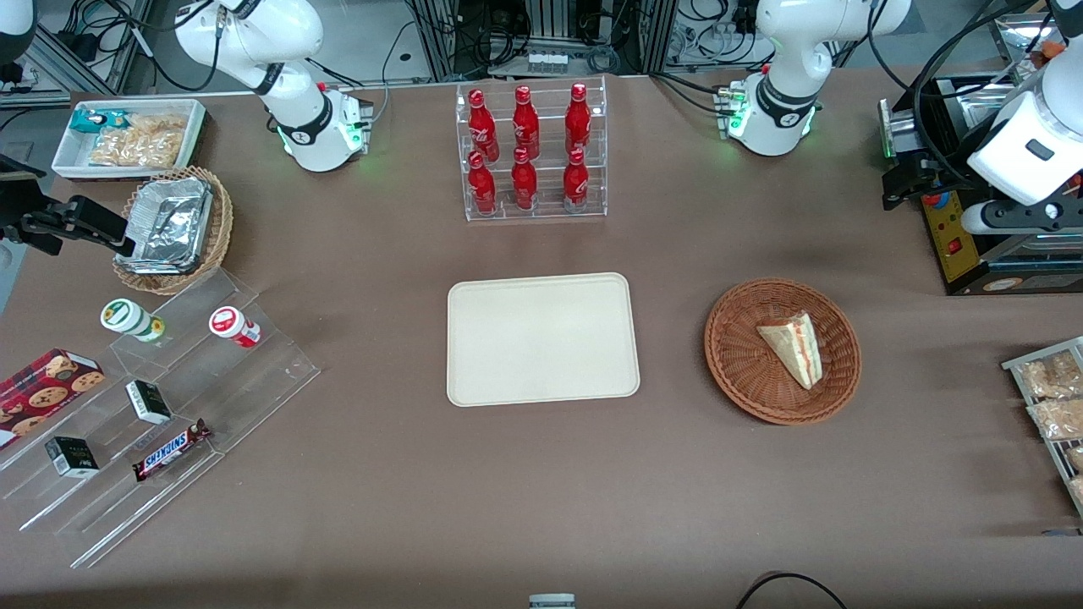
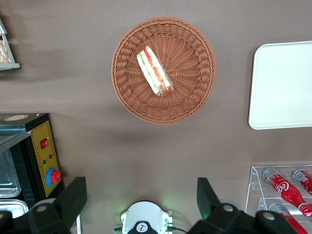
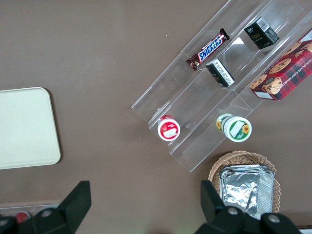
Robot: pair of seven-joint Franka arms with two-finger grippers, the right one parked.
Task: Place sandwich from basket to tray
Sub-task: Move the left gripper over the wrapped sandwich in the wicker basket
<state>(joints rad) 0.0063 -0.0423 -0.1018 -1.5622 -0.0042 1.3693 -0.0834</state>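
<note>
The sandwich [image 1: 794,347], a pale wrapped wedge with red and green layers, lies in the round reddish-brown basket [image 1: 736,372]. The cream tray [image 1: 541,338] sits bare beside the basket, toward the parked arm's end. My gripper [image 1: 904,183] hangs high near the working arm's end of the table, farther from the front camera than the basket and well apart from it. In the left wrist view the gripper [image 2: 141,195] is open with nothing between its black fingers [image 2: 73,200]; the sandwich [image 2: 155,71], basket [image 2: 190,92] and tray [image 2: 282,85] show on the table below.
A machine with a yellow panel [image 1: 956,228] stands under the gripper. A clear rack of red bottles [image 1: 531,152] stands farther back than the tray. Snack bags on a rack [image 1: 1053,397] lie at the working arm's end. An acrylic step shelf [image 1: 169,406] is at the parked arm's end.
</note>
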